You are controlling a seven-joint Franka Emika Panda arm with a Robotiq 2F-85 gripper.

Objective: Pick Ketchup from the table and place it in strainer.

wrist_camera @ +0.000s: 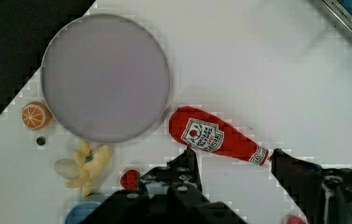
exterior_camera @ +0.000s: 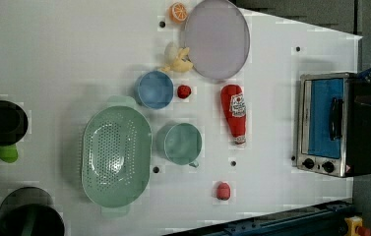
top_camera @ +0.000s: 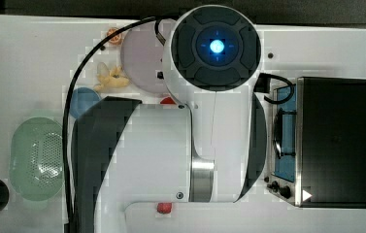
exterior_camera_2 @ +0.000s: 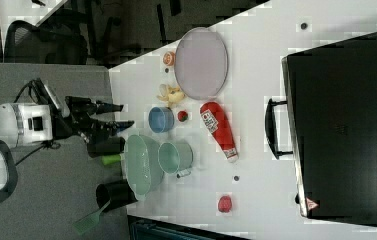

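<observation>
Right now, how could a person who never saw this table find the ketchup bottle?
In the left view, find the silver toaster oven at the white table's right edge. Toward the large pale green perforated strainer lies the slim red soft ketchup bottle, on its side. Among the red things, it alone is long and labelled.

- One red Ketchup (exterior_camera: 235,114) bottle.
- One big green strainer (exterior_camera: 116,156) with holes.
- One small green bowl (exterior_camera: 183,143).
- One blue bowl (exterior_camera: 154,89).
- One round grey plate (exterior_camera: 216,38).
- One orange slice (exterior_camera: 178,12).
- One yellow banana toy (exterior_camera: 178,60).
- One tiny dark-red berry (exterior_camera: 184,91).
- One pinkish-red strawberry (exterior_camera: 223,191).
- One little oven (exterior_camera: 330,125) with a blue door.
- Two black cups (exterior_camera: 2,122) at the edge of the table.
- One robot gripper (exterior_camera_2: 121,115) with two fingers.
</observation>
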